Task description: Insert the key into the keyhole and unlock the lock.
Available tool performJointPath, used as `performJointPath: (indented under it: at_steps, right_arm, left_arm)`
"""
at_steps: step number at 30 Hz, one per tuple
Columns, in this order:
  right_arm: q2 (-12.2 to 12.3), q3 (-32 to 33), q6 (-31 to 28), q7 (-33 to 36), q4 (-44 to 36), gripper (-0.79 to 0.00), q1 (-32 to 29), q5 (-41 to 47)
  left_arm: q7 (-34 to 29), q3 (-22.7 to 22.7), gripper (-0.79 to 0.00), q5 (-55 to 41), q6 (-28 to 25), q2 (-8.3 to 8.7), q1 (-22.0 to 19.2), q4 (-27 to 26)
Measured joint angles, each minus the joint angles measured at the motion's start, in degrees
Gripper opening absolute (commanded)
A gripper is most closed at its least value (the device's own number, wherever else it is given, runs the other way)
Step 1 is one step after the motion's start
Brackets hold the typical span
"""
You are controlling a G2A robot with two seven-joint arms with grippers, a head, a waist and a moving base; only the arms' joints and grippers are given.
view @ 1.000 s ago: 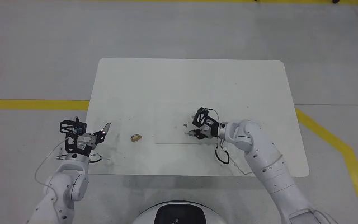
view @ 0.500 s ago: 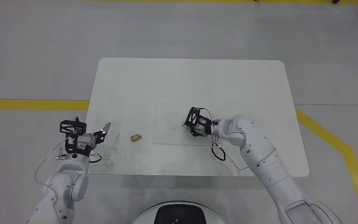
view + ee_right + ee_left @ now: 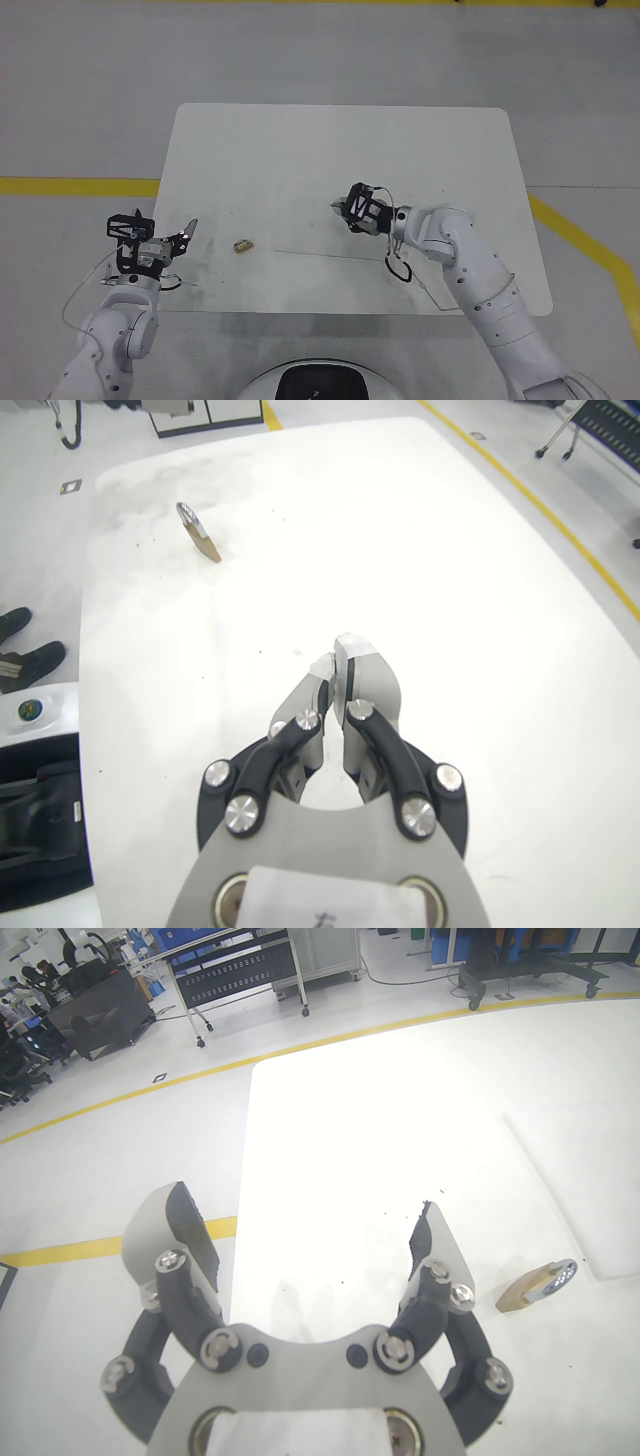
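A small brass padlock (image 3: 242, 245) with a silver shackle lies on the white table (image 3: 300, 140), near its front left. The padlock (image 3: 522, 1292) is just beside my left gripper (image 3: 305, 1208), which is open and holds nothing. This left gripper (image 3: 158, 228) sits at the table's left edge. My right gripper (image 3: 338, 208) hovers over the middle of the table, to the right of the padlock (image 3: 200, 534). Its fingers (image 3: 350, 650) are pressed together in the right gripper (image 3: 334, 656), with a thin sliver of the key pinched at the tips; most of the key is hidden.
A thin white mat (image 3: 575, 1168) lies on the table between padlock and right arm, its front edge (image 3: 310, 257) showing as a faint line. Dark specks dot the surface near the left gripper. A yellow floor line (image 3: 70, 186) runs past the table's sides.
My right gripper has moved from the mat's front edge farther onto the table, and has closed. The left arm and the padlock have not moved.
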Motion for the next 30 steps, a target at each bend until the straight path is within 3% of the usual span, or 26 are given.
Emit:
performJointPath:
  at_steps: [5,11,30]
  right_arm:
    - [0.5,4.7,5.2,-8.1,-4.4,-0.785,-4.4,2.9]
    - [0.3,7.6,9.4,-14.7,-4.3,-0.785,-6.7,10.9]
    - [0.3,7.9,9.6,-15.1,-4.0,-0.785,-6.9,12.6]
  left_arm:
    - [0.0,0.0,0.0,0.0,0.0,0.0,0.0,0.0]
    - [0.0,0.0,0.0,0.0,0.0,0.0,0.0,0.0]
    - [0.0,0.0,0.0,0.0,0.0,0.0,0.0,0.0]
